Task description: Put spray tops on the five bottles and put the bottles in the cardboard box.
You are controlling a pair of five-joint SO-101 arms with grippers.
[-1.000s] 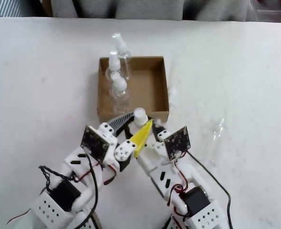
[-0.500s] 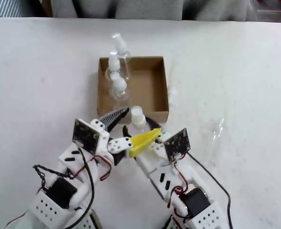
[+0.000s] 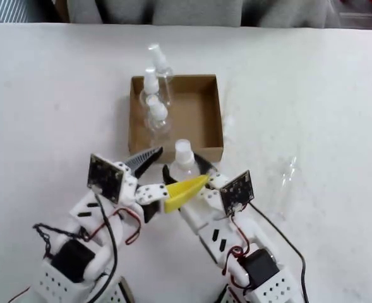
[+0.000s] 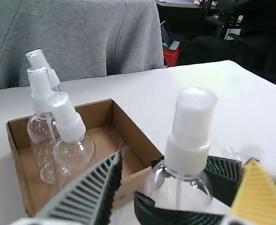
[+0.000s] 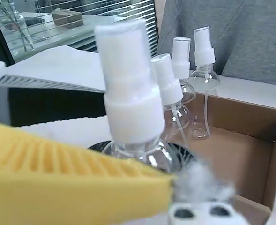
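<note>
At 6 o'clock of the cardboard box (image 3: 195,120), just outside its near wall, a bottle (image 3: 185,166) fitted with a white spray top (image 3: 183,149) is held upright by the right claw (image 3: 184,169), whose black fingers are closed round its body. The left claw (image 4: 184,161) is spread wide open, with its grey finger at 9 o'clock of the bottle and its yellow finger at 6 o'clock. Whether either touches it cannot be told. 3 spray-topped bottles (image 3: 156,108) are stood along the box's 9 o'clock side. At 3 o'clock of the claws, a clear bottle (image 3: 288,172) is laid on the table (image 3: 312,95).
</note>
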